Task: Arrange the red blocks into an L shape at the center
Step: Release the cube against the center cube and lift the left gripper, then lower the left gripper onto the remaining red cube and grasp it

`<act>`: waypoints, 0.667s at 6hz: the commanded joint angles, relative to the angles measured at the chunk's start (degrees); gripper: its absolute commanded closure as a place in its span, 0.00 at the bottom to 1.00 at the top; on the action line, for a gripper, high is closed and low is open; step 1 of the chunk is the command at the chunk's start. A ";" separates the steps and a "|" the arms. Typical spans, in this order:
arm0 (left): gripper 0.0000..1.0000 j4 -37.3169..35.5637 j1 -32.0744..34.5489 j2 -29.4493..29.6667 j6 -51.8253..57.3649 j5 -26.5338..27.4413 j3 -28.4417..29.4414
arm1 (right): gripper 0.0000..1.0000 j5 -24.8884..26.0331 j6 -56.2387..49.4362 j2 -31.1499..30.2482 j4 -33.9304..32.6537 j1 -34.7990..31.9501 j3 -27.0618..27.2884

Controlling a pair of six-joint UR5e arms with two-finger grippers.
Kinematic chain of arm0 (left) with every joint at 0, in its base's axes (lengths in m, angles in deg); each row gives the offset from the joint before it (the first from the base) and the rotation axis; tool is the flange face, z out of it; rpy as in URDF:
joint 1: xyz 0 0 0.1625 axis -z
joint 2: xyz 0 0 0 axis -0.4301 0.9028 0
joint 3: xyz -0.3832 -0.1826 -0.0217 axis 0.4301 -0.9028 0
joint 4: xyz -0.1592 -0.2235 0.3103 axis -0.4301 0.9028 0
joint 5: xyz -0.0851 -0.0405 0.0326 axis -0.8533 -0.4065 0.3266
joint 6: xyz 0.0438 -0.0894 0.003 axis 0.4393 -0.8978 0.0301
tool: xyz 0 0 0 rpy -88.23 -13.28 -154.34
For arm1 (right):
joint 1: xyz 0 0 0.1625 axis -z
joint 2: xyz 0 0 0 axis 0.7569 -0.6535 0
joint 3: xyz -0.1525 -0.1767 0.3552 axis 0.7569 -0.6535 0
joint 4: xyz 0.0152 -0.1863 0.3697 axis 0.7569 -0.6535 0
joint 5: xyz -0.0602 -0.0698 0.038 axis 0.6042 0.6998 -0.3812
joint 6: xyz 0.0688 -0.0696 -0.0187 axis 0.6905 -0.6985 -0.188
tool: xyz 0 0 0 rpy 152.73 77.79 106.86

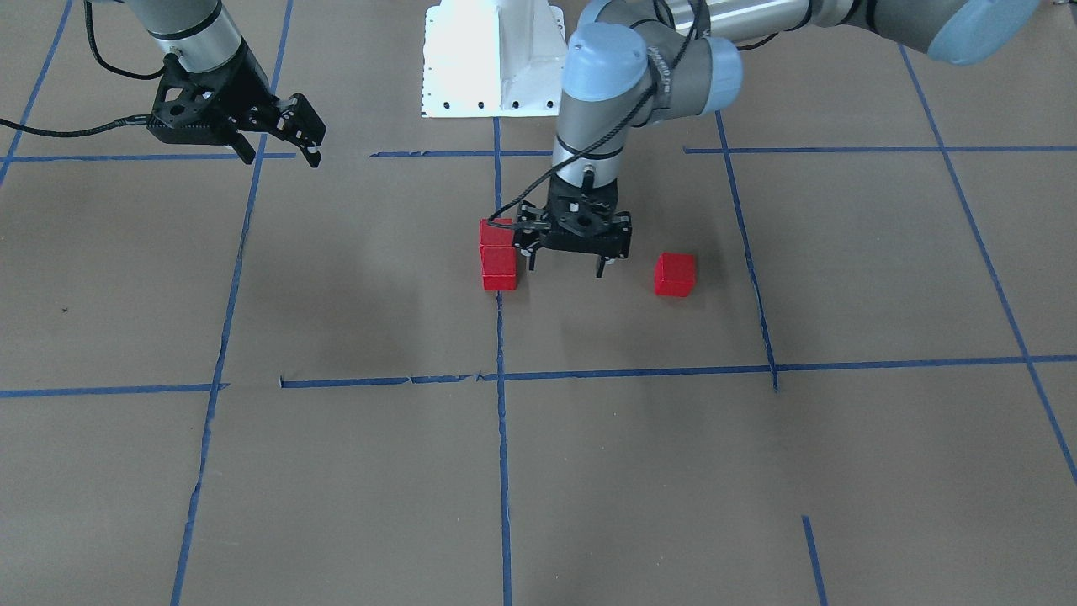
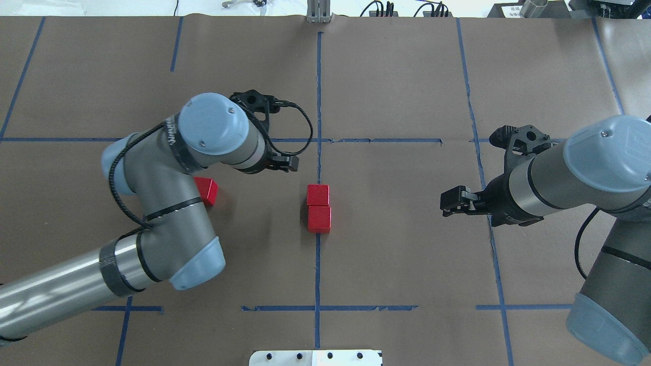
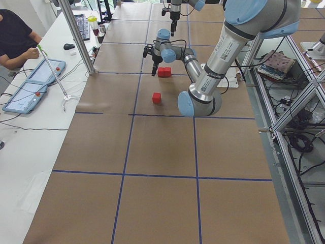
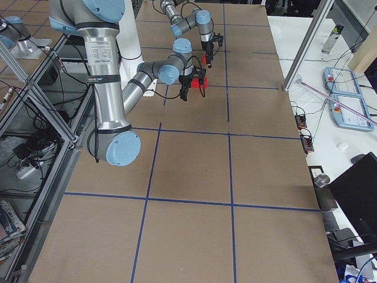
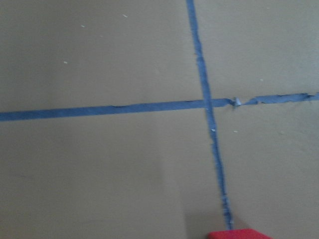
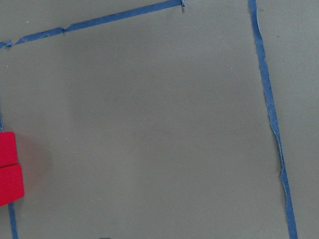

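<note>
Two of the three red blocks (image 2: 319,218) sit touching face to face. They form a short straight row on the blue tape line (image 2: 319,76) that runs down the middle of the tabletop (image 2: 396,244). The third block (image 2: 207,191) lies alone, well apart from the row, and the left arm partly hides it in the overhead view. The blocks do not yet form an L.

The left tool (image 1: 565,268) hangs over the tabletop between the row and the third block, pointing straight down. Its jaws are spread wide with nothing between them. The row lies on the side of this tool that faces the right arm, just beside the nearer fingertip (image 1: 530,263). The views do not settle whether that finger touches a block. The third block lies on the tool's opposite side, with a clear gap of bare tabletop between it and the other finger. This tool's wrist camera looks down on a crossing of tape lines, and only a sliver of red block (image 5: 239,234) shows at the bottom edge.

The right tool (image 1: 282,153) is held up off the tabletop, beyond the row as seen from the left tool and well apart from every block. Its jaws are also wide and empty. Its wrist camera catches the row at the left edge (image 6: 9,167).

A white bracket with no arm on it stands behind the left tool at the tabletop's edge.
</note>
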 commanded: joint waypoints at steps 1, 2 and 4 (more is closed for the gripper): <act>0.01 5.92 3.11 -9.80 2.43 -2.23 -2.86 | 0.00 0.22 -0.17 -0.03 -0.02 -0.31 -0.24; 0.01 7.00 2.77 -10.53 2.61 -2.23 -2.60 | 0.00 0.57 0.01 0.06 0.06 -0.22 -0.16; 0.01 6.32 2.24 -10.54 2.61 -2.23 -1.29 | 0.00 0.13 0.36 -0.11 0.07 -0.22 0.11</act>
